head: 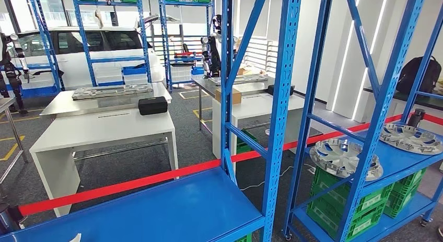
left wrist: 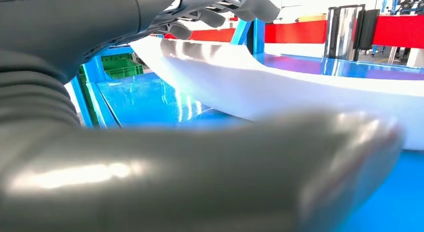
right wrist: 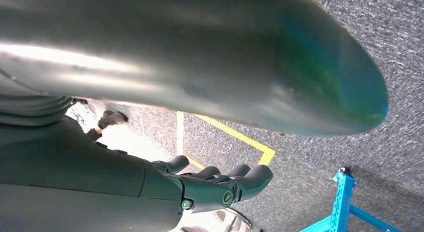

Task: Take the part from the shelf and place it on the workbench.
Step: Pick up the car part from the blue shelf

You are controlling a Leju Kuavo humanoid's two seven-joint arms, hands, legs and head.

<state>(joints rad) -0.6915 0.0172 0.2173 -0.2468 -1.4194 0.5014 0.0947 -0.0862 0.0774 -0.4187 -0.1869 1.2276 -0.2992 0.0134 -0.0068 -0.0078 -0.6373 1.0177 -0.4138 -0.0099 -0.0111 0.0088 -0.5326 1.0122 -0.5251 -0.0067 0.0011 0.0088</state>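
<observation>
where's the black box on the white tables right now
In the head view the black box sits left of centre, on the near white table at its back right edge, just in front of the long grey part on the table behind.

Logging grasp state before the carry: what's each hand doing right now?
Left hand: thumb below and fingers above the curved white part over the blue shelf; firm grip cannot be told.
Right hand: empty, fingers loosely curled, over grey carpet.
</observation>
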